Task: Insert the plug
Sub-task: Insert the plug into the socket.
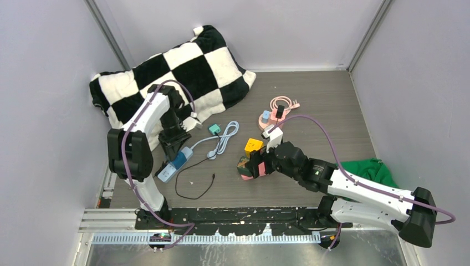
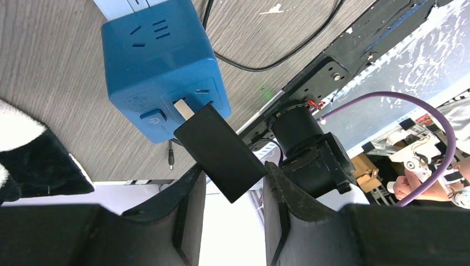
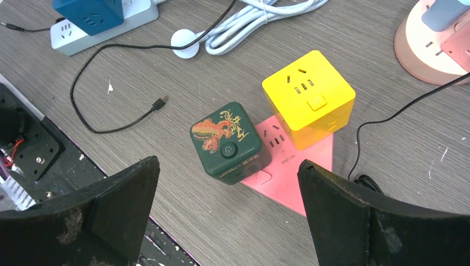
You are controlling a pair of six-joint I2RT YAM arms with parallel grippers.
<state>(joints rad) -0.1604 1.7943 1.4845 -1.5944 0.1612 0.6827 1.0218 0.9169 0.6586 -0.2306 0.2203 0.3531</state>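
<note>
1. While the left jaws are clamped shut on the black plug, one finger against each broad side, the plug's metal tip meets the small slot on a side face of the blue cube socket.
2. How deep the tip sits in that slot cannot be told. The plug body slants away from the blue cube socket and is not square to its face.
3. Directly under the blue cube socket lies a white power strip, which carries it on the bench.
4. Just beside the blue cube socket, on its near-right side in the top view, a thin black cable loops loose over the bench.
5. Well to the right of the blue cube socket, the right jaws stand wide open and grip nothing, their fingers spread either side of a green cube socket.
6. That green cube rests on a pink triangular strip, with a yellow cube socket touching its far side, farther still from the blue cube socket.
7. Behind the blue cube socket, toward the back wall, a black-and-white checked cushion lies on the bench.
8. Between the blue cube socket and the green one, a pale coiled cord lies flat.
</note>
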